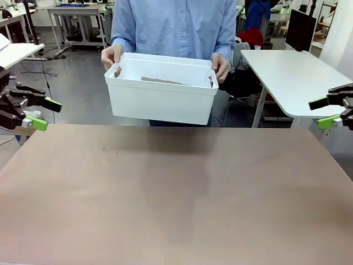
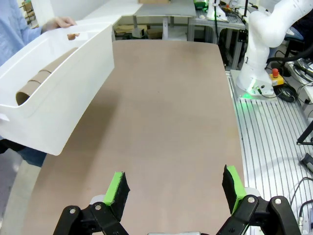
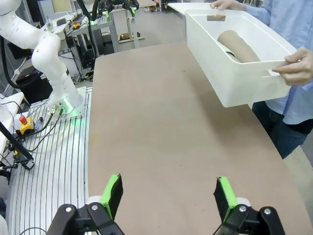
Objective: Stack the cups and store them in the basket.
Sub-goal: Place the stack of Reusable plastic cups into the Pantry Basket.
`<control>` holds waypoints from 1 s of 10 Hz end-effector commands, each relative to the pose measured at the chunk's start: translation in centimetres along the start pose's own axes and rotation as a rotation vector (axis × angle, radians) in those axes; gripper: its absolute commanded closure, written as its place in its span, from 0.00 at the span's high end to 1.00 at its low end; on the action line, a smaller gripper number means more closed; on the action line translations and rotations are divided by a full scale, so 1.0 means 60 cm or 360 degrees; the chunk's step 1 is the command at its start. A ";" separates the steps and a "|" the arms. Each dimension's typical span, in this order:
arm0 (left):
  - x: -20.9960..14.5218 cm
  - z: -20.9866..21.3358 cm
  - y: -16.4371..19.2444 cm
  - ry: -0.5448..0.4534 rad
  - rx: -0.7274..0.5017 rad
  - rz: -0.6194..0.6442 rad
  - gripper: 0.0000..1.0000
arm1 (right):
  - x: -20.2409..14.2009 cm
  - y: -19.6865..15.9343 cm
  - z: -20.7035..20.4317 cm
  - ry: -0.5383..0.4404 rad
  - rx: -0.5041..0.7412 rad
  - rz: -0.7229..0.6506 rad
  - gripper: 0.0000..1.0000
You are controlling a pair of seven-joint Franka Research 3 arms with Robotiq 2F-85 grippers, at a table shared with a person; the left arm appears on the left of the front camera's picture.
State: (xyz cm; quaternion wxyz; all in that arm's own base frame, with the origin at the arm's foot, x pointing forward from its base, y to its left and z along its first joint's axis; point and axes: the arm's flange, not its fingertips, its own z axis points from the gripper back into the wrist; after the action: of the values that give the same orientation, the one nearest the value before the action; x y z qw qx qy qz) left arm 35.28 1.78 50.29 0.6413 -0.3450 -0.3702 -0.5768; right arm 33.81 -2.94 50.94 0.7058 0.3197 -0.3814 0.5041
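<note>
At the top centre of the front view a person's hands (image 1: 112,55) hold the basket (image 1: 161,99) in the air above the far edge of the bench (image 1: 176,193). Stacked tan cups (image 3: 239,47) lie on their side inside it. The left tool (image 1: 43,113) at mid-left and the right tool (image 1: 324,112) at mid-right both stand wide open, gripping nothing.

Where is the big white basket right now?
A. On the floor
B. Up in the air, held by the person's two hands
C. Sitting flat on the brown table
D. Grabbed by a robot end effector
B: the person's hands grip both short sides of the basket, lifted clear above the table, with stacked brown cups lying inside.
</note>
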 end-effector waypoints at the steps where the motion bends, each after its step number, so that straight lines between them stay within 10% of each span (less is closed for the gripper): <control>1: 0.004 0.003 -0.001 -0.0006 -0.0010 0.0008 1.00 | 0.003 -0.005 0.002 -0.0031 0.0006 0.0020 1.00; 10: 0.004 0.003 -0.001 -0.0006 -0.0010 0.0008 1.00 | 0.003 -0.005 0.002 -0.0031 0.0006 0.0020 1.00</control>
State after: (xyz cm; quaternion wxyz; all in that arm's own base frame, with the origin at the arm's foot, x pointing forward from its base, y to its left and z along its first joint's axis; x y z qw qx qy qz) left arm 35.28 1.78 50.29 0.6413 -0.3450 -0.3702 -0.5768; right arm 33.80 -2.94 50.94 0.7060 0.3196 -0.3811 0.5042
